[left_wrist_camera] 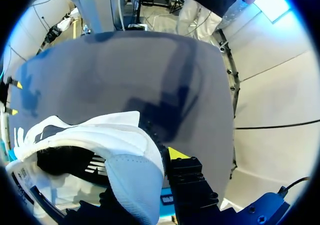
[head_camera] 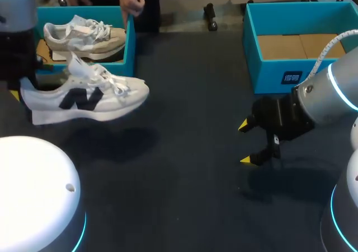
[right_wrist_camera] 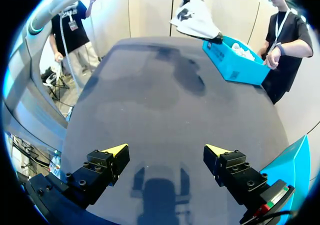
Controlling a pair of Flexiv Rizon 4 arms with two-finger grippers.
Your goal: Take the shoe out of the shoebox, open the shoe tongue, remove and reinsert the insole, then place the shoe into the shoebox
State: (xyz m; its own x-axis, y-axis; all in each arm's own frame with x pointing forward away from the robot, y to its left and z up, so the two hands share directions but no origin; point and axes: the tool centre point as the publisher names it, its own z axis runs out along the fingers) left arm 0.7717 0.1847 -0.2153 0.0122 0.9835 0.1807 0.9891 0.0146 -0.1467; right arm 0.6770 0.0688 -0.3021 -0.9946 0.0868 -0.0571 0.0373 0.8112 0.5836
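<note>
The white shoe (head_camera: 84,98) with the dark N on its side hangs in the air at about 9 o'clock on the table (head_camera: 190,168), clear of the surface, with its shadow on the dark cloth below. Its toe points to 3 o'clock and its heel to 9 o'clock, where the left arm comes in. The tongue stands up and the laces lie loose. It is outside its shoebox (head_camera: 130,47), just in front of the near wall of that blue box at 11 o'clock. A second pale shoe (head_camera: 84,36) lies inside the box.

In the left wrist view the left gripper (left_wrist_camera: 144,169) is clamped on the shoe's heel end. One yellow tip presses the outer side and the other finger is hidden behind the collar.

A person's hand (head_camera: 133,4) is at the box's far right corner. Whether it touches the rim I cannot tell.

The right gripper (head_camera: 246,143) hovers above the table at about 4 o'clock, well apart from the shoe. Its jaws are spread wide with nothing between them and its fingers point to 9 o'clock. Beyond it, at 1 o'clock, stands a second blue box (head_camera: 279,75) showing a bare cardboard floor.
</note>
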